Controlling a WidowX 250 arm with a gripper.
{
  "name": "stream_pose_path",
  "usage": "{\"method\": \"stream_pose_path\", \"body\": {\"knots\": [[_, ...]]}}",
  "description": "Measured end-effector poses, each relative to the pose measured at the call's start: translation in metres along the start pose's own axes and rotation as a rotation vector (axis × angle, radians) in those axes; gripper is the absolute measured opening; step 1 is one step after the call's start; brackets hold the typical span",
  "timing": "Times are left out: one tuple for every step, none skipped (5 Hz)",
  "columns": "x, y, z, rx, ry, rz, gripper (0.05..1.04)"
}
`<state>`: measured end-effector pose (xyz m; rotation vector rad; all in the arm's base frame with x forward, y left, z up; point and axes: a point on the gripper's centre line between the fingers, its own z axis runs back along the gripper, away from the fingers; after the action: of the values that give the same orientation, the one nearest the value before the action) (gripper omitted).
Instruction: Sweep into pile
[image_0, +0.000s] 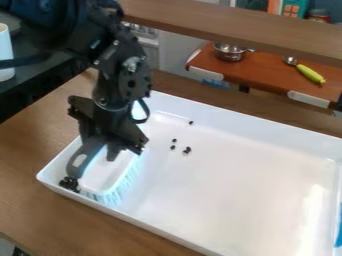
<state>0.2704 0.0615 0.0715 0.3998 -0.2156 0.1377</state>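
Note:
The black gripper (113, 146) hangs over the left end of the white tray (224, 182), shut on a brush (105, 175). The brush has a grey handle, a white back and pale blue bristles, which face the tray floor. A small cluster of dark pieces (69, 184) lies in the tray's near left corner, beside the end of the brush handle. Several loose dark pieces (187, 149) are scattered right of the gripper, with a single one (191, 122) farther back near the rear wall.
The tray's raised walls surround the work area on a brown wooden table (40, 145). A blue object (338, 227) shows at the right edge. Behind stand a wooden beam (234, 25) and a red-brown shelf (264, 67) with a metal pot (230, 51). A white cup (5, 52) is far left.

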Motion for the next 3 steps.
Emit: {"method": "stream_pose_path", "body": {"knots": [[0.005, -0.006, 0.012, -0.05, 0.049, 0.048, 0.499], [0.036, -0.031, 0.052, -0.136, 0.013, 0.138, 0.499], [0.059, -0.056, 0.084, -0.184, 0.008, 0.206, 0.499]]}}
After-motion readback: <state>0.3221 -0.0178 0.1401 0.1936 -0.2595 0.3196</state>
